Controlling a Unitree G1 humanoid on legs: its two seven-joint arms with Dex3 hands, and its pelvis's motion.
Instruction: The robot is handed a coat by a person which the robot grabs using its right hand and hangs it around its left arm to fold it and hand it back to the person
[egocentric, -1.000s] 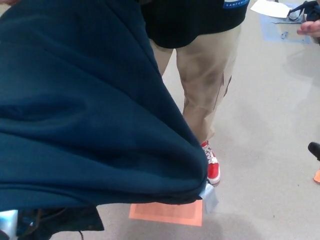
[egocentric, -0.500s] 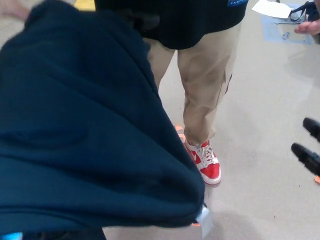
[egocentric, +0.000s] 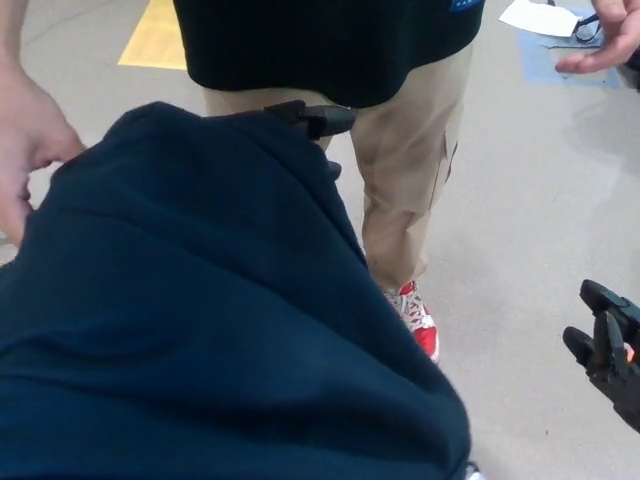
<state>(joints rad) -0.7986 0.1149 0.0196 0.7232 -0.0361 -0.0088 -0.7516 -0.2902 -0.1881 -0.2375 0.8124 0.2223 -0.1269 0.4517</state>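
A dark navy coat (egocentric: 190, 320) lies draped over my left arm and fills the left and middle of the head view. Only the black tip of my left hand (egocentric: 312, 117) pokes out past the coat's far edge, close to the person's waist. My right hand (egocentric: 606, 347) sits low at the right edge, open, with its fingers apart and nothing in it, well clear of the coat. One of the person's hands (egocentric: 25, 140) hovers at the coat's left edge. The arm under the coat is hidden.
The person stands right in front of me in a black shirt (egocentric: 330, 40), tan trousers (egocentric: 410, 170) and a red shoe (egocentric: 424, 328). Their other hand (egocentric: 603, 40) is at the top right, over white paper (egocentric: 540, 16). A yellow floor mark (egocentric: 160, 38) lies at the top left.
The coat-covered left arm has come down, and the left hand's tip now shows. My right hand has come further into view at the right edge. A person's hand appeared at the left.
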